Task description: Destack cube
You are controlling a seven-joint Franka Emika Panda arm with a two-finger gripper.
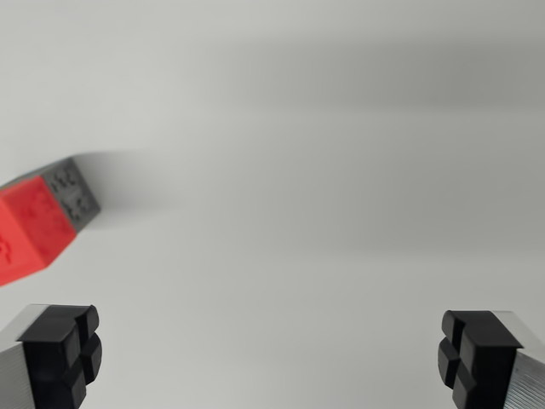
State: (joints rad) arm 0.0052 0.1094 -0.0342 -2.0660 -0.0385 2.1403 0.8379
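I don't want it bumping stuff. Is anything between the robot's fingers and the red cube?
No. The wrist view shows only bare white surface between the gripper and the red cube.

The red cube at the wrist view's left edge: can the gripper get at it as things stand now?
Probably yes. The gripper is open, nothing lies between it and the red cube on the grey cube, but the stack sits off to the side, so it must shift first.

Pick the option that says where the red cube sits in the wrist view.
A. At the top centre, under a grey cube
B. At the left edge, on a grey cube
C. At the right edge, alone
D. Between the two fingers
B: the red cube lies at the wrist view's left edge, stacked against the grey cube, well outside the open gripper, whose fingers hold nothing.
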